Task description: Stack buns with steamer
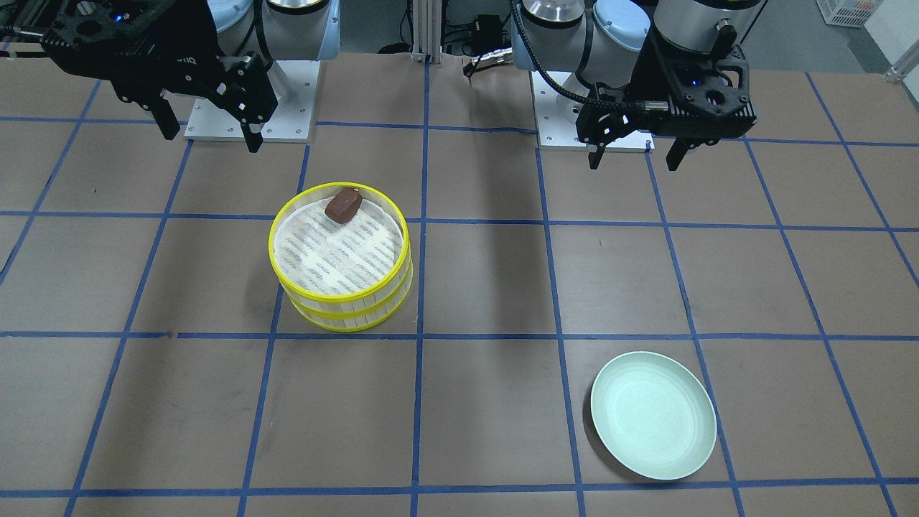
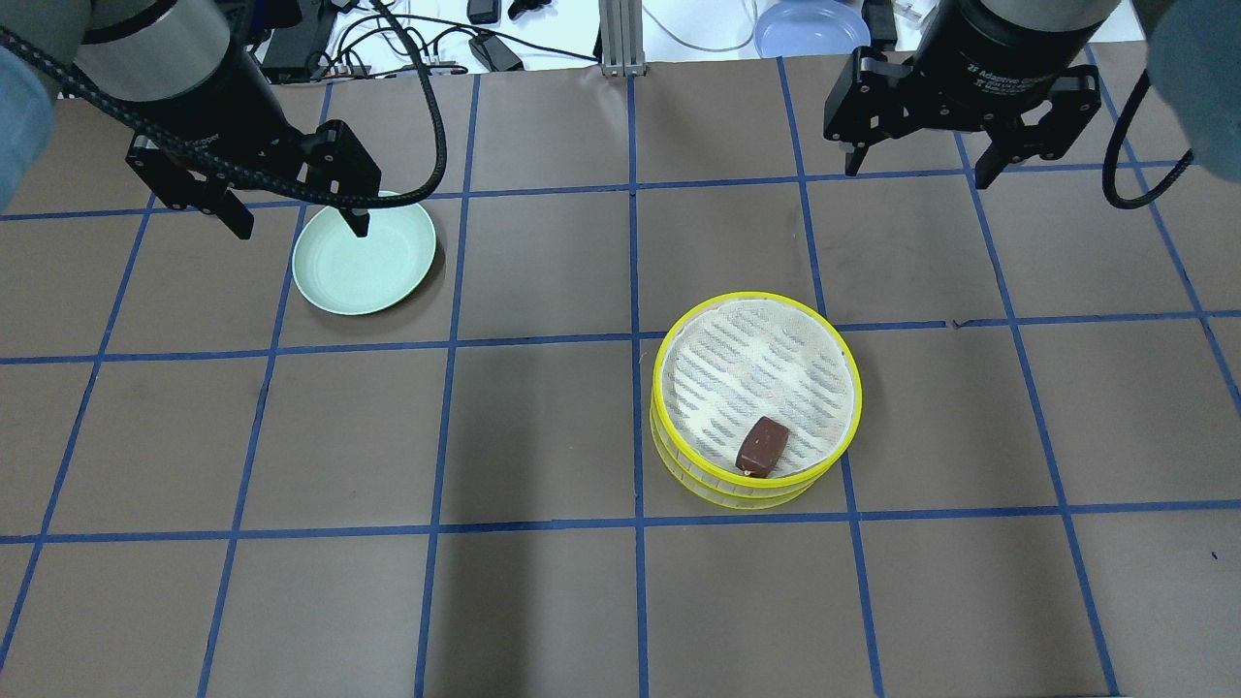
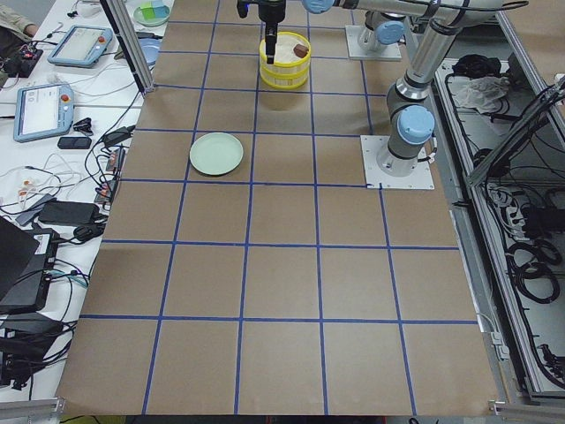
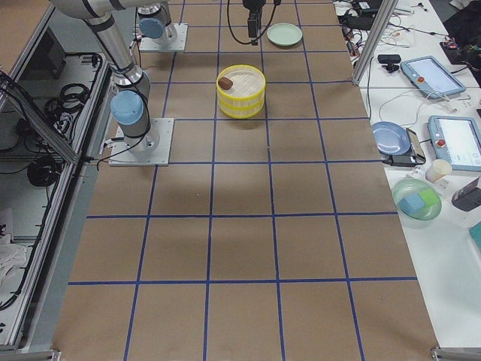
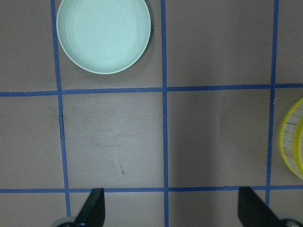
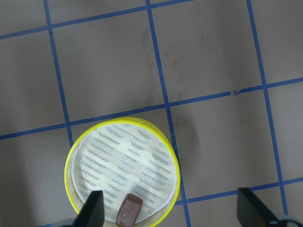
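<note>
The two yellow-rimmed steamer tiers (image 2: 747, 359) stand stacked on the table, also in the front view (image 1: 341, 287) and the right wrist view (image 6: 123, 156). The dark reddish-brown bun (image 2: 761, 446) lies on the top tier's white floor by the rim on the robot's side, as the front view (image 1: 343, 205) and the right wrist view (image 6: 129, 210) also show. The cream bun is hidden. My right gripper (image 2: 918, 173) is open and empty, high beyond the steamer. My left gripper (image 2: 301, 228) is open and empty, raised near the plate.
A pale green plate (image 2: 364, 254) lies empty on the left side, also in the left wrist view (image 5: 103, 34). The steamer's edge shows at that view's right (image 5: 293, 142). Brown paper with blue tape lines covers the table. Cables and devices lie beyond the far edge.
</note>
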